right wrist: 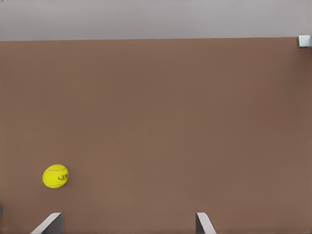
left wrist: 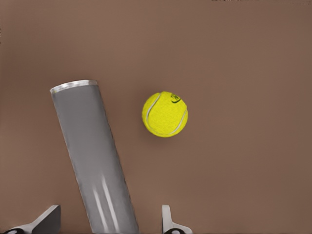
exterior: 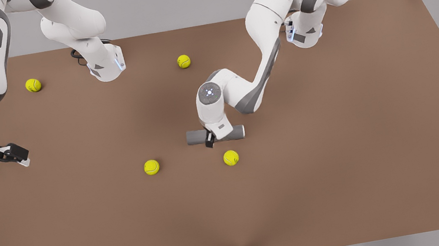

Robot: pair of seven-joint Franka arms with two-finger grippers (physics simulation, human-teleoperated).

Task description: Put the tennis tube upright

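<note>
The tennis tube (exterior: 215, 134) is a plain grey cylinder lying flat on its side near the middle of the brown table (exterior: 337, 144). My left gripper (exterior: 209, 138) hangs right over its middle, on the arm at the front view's right. In the left wrist view the tube (left wrist: 92, 156) runs between the two fingers of that gripper (left wrist: 109, 222). A gap shows on each side, so it is open and straddles the tube. My right gripper (exterior: 15, 157) waits open above the table's edge at the front view's left, far from the tube. Nothing lies between the fingers of that right gripper (right wrist: 126, 222).
Several yellow-green tennis balls lie on the table: one (exterior: 230, 157) just in front of the tube, one (exterior: 151, 167) to its left, two farther back (exterior: 183, 61) (exterior: 33, 85). A ball (left wrist: 165, 114) lies beside the tube, and another ball (right wrist: 55, 176) lies ahead of the right gripper.
</note>
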